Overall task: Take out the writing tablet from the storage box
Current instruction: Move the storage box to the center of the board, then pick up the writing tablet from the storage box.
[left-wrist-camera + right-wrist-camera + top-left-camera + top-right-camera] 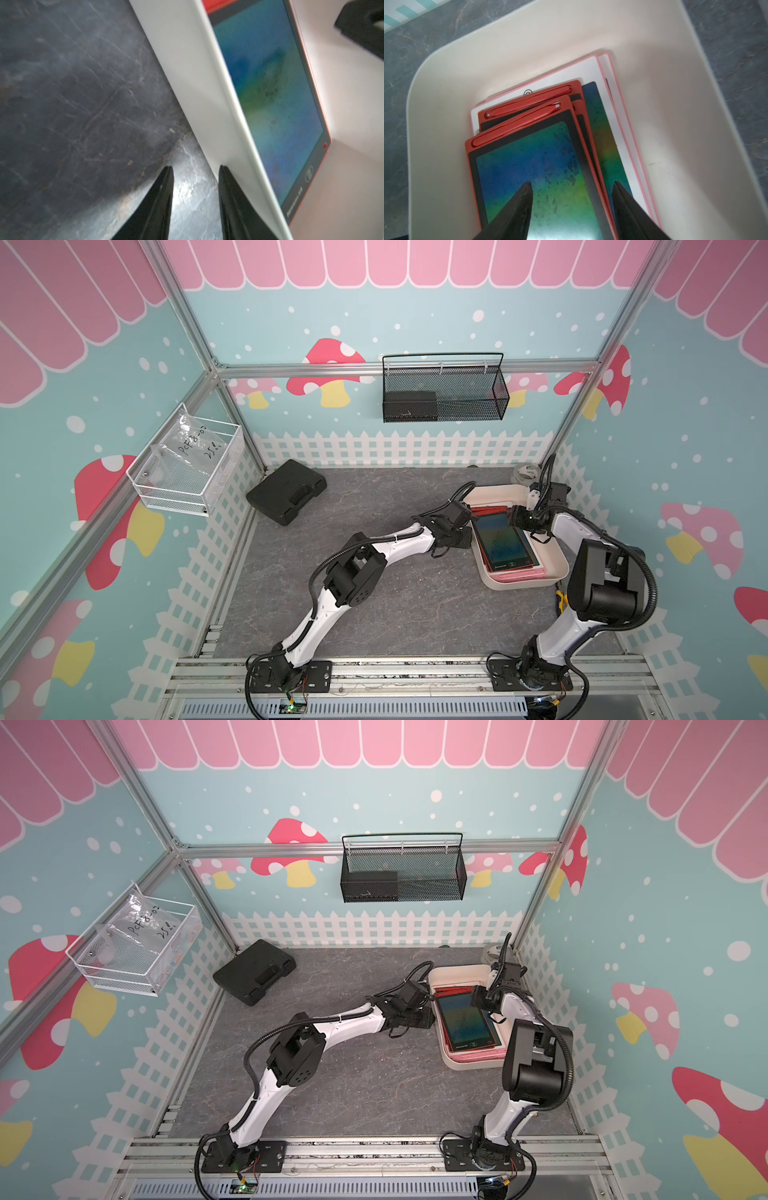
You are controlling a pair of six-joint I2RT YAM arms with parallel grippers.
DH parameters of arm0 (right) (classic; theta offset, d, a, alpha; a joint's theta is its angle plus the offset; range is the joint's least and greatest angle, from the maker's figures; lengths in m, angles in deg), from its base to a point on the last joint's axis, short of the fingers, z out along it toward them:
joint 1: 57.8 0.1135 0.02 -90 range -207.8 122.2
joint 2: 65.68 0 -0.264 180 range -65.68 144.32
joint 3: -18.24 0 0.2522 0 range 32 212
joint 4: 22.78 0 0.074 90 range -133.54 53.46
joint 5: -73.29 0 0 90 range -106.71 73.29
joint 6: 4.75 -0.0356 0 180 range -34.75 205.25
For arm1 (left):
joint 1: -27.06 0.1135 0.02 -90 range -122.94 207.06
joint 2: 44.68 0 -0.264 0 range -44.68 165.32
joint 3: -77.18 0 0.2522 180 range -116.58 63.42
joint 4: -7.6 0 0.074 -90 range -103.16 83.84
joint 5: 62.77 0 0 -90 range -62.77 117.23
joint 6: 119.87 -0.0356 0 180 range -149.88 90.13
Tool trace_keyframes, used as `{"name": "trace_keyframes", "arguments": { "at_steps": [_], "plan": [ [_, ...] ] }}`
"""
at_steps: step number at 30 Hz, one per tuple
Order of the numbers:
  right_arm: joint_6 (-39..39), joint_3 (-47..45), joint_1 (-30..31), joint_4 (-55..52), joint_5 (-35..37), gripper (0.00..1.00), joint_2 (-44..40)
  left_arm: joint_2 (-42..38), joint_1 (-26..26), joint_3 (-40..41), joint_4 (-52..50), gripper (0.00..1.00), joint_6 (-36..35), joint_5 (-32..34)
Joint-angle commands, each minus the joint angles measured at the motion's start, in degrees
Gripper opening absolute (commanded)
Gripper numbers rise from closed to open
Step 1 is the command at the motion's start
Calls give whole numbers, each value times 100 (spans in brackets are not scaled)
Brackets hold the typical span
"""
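**A:** What did the top views show?
**B:** In both top views, the storage box (519, 583) sat at the worktop's (395, 614) far right. The writing tablet (500, 541) lay topmost on a stack inside. The left end effector (466, 538) was at the box's outer wall, and the right end effector (515, 518) was over the tablet.

**A:** Left wrist?
**B:** The left end effector (195, 166) was parted and gripped nothing. One fingertip (223, 169) lay against the box wall (187, 72).

**A:** Right wrist?
**B:** The right end effector (572, 182) was wide apart, straddling the tablet's (529, 162) red edge and holding nothing. I couldn't tell whether it touched.

Red writing tablet (503, 541) lies inside the storage box (519, 584).
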Motion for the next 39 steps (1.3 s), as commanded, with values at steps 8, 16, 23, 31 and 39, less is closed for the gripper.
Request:
{"name": "trace_keyframes", "arguments": {
  "at_steps": [8,16,23,31,39],
  "plan": [
    [327,102,-32,-160,60,63,69,1510,388,-2501,-906,39,-216,-499],
    [352,225,-76,-115,295,63,141,1847,474,-3014,-891,39,-215,-717],
    [364,205,-92,-111,85,62,269,388,535,-664,-19,40,35,-485],
    [392,157,-93,-62,114,62,398,-248,485,163,245,44,218,-813],
    [400,130,-102,-16,-29,62,591,47,482,-230,85,43,218,-974]
  ]
}}
